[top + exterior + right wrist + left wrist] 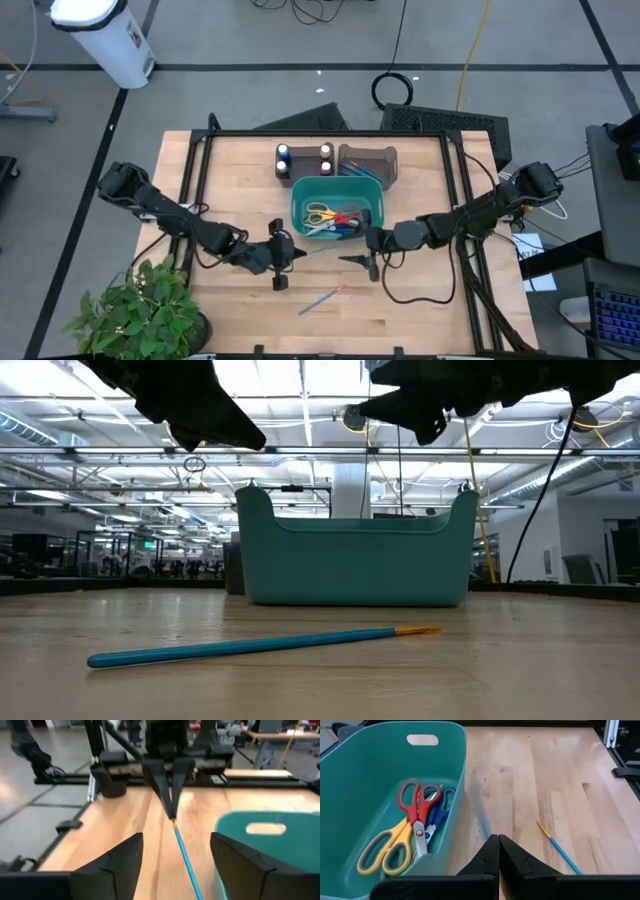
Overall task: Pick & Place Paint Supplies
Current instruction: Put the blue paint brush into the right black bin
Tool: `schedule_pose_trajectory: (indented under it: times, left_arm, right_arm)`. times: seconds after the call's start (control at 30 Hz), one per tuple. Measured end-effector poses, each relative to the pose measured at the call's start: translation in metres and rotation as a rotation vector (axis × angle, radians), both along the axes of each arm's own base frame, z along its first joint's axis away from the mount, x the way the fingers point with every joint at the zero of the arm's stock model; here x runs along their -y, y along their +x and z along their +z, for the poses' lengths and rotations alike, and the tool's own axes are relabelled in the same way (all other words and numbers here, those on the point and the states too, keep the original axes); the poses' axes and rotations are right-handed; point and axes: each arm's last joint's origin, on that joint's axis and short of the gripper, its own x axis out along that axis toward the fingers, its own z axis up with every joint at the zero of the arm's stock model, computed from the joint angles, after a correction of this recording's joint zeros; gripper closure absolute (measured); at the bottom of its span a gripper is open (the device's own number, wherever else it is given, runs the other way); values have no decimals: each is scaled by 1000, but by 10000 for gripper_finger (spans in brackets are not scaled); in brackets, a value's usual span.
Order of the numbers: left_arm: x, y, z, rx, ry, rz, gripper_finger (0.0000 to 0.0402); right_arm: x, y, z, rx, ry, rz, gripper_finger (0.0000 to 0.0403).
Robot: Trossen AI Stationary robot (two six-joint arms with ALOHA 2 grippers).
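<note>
A thin blue paintbrush hangs in the air between my two grippers, just in front of the teal bin. My left gripper is shut on its orange end. My right gripper is open, with one finger on each side of the brush's blue handle and not touching it. A second blue paintbrush lies flat on the table nearer the front edge. Small paint bottles stand in a dark holder behind the bin. My left gripper pinches the brush's orange end between its two fingertips. The fingers come from the table's left, slanting a little downward. The brush runs on from the fingertips toward my right gripper, lifted clear of the table.
The teal bin holds scissors with red, yellow and blue handles. A second dark holder with blue brushes stands behind the bin. A potted plant stands at the front left corner. A black frame runs along the table's sides.
</note>
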Motion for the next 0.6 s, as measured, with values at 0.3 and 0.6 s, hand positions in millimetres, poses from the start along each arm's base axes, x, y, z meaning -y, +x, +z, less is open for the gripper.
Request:
schedule_pose_trajectory:
  times: [0.3, 0.6]
  left_arm:
    - [0, -1, -1, -11, 4, 0, 401]
    - [7, 7, -29, -102, -119, 32, 366]
  right_arm:
    - [0, -2, -8, -77, -21, 18, 208]
    - [0, -1, -3, -32, -6, 21, 196]
